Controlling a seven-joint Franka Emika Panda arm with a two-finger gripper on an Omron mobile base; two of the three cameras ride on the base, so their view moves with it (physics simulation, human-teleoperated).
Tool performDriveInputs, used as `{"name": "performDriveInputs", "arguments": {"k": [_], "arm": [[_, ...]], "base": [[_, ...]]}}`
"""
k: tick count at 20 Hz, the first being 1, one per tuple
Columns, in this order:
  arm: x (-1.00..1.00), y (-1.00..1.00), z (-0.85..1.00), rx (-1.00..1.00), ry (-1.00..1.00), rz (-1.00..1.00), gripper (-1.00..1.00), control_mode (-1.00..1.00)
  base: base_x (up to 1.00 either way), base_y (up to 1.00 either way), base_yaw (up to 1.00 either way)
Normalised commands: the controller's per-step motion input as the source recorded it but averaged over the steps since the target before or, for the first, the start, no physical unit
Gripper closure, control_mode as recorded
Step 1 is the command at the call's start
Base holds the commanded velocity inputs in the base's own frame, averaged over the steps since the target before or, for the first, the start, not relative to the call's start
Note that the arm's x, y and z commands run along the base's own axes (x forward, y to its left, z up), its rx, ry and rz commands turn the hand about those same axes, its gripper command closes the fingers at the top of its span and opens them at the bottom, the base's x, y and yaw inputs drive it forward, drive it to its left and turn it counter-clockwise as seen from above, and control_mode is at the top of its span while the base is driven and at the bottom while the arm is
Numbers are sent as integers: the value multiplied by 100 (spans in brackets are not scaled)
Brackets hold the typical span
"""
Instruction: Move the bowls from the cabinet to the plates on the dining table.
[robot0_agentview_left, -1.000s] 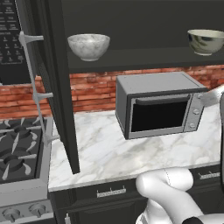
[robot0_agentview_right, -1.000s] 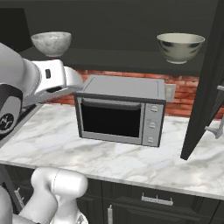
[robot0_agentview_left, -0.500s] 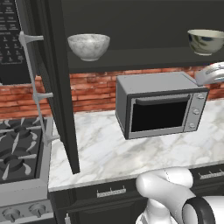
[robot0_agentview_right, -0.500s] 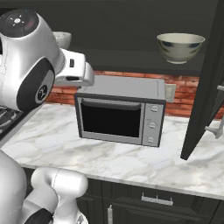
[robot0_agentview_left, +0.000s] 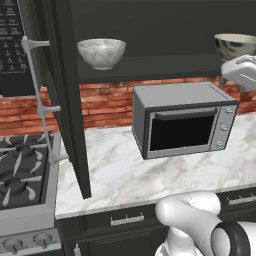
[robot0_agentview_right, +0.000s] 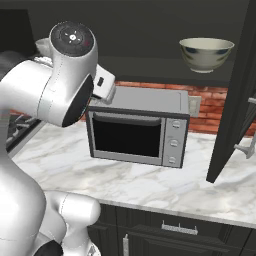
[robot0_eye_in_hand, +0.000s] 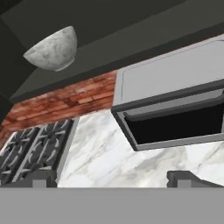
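Marble counter (robot0_agentview_left: 120, 175) and microwave (robot0_agentview_left: 182, 120) are sitting below me; both bowls are waiting on the cabinet shelf (robot0_agentview_left: 165, 65), marbled bowl (robot0_agentview_left: 101, 52) left, cream bowl (robot0_agentview_right: 206, 54) right. I'm keeping my end effector (robot0_eye_in_hand: 111, 178) wide apart, planning a rim pinch: glossy, rigid, breakable.

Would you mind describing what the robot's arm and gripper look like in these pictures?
The arm is made of glossy white rounded shells, with dark, nearly black rings at the joints. One joint ends in a round dark grey cap with small white markings. No loose cables show. The gripper has two small, dark grey, blocky fingertips.
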Motion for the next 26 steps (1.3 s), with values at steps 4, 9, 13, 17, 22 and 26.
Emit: {"name": "performDriveInputs", "arguments": {"k": [4,9,13,17,22,26], "arm": [[-10,11,-5,7,-1,-5,-100,-100],[-6,17,0,-1,0,-3,-100,-100],[23,30,13,-3,2,-8,-100,-100],[16,20,41,0,5,-7,-100,-100],[12,12,24,3,2,-5,-100,-100],[28,10,1,8,0,-3,-100,-100]], "base": [[0,0,0],[0,0,0],[0,0,0],[0,0,0],[0,0,0],[0,0,0]]}}
